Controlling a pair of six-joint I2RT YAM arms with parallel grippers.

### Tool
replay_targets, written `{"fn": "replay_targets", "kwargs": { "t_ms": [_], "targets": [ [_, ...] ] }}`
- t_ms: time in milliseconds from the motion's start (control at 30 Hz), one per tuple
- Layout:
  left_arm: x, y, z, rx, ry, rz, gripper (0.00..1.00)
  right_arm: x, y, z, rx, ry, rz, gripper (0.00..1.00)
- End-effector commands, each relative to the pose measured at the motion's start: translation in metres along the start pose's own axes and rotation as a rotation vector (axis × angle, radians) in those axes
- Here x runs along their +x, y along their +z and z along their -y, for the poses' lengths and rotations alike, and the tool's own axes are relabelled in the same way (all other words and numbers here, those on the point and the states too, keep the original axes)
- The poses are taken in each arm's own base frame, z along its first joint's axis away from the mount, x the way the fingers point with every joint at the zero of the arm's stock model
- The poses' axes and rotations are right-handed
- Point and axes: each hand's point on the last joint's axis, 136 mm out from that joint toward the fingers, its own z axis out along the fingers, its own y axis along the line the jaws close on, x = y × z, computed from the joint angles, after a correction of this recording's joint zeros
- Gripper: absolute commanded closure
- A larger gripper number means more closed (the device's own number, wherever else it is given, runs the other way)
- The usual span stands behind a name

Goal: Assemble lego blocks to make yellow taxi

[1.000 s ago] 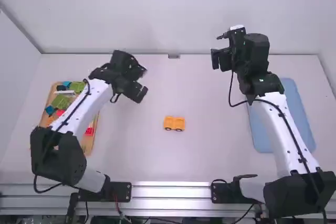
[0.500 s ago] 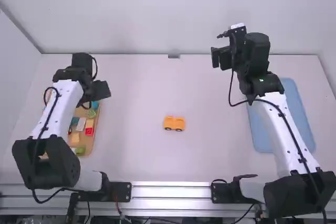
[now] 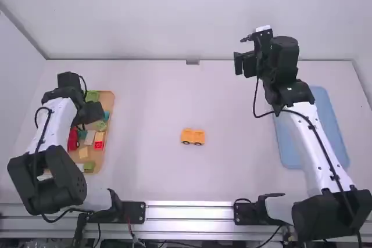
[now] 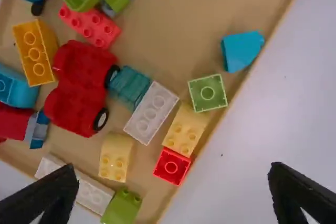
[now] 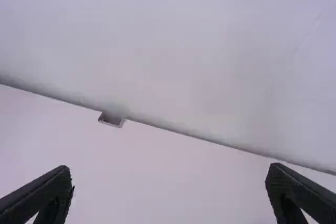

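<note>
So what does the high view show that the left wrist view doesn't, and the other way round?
High view: the yellow-orange wheeled piece in the middle of the table, the blue mat toward the right, and the right hand over the table's far part.

Left wrist view: the tops of the orange block and the flat red brick, which the left arm covers from above.

Both: the tan tray with the red car body, the small red block and the blue sloped block.
</note>
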Motion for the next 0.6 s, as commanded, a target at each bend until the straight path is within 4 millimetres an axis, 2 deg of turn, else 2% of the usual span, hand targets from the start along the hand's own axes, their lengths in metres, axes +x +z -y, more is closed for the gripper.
{"fn": "replay_targets", "kwargs": {
  "t_ms": [0, 133, 233, 367, 567],
  "targets": [
    [0.006, 0.011, -0.002, 0.044, 0.095, -0.043, 0.15, -0.016, -0.003, 0.003, 0.009, -0.002, 0.034, 0.02],
    [0.014, 0.024, -0.01, 0.067, 0.149, -0.097, 0.21, -0.016, -0.003, 0.003, 0.009, -0.002, 0.034, 0.02],
    [0.018, 0.038, -0.017, 0.068, 0.166, -0.139, 0.33, -0.016, -0.003, 0.003, 0.009, -0.002, 0.034, 0.02],
    [0.022, 0.052, -0.004, 0.162, 0.279, -0.165, 0.42, -0.016, -0.003, 0.003, 0.009, -0.002, 0.034, 0.02],
    [0.025, 0.066, -0.002, 0.161, 0.303, -0.194, 0.46, -0.019, -0.003, 0.003, 0.011, -0.002, 0.045, 0.02]
  ]
}}
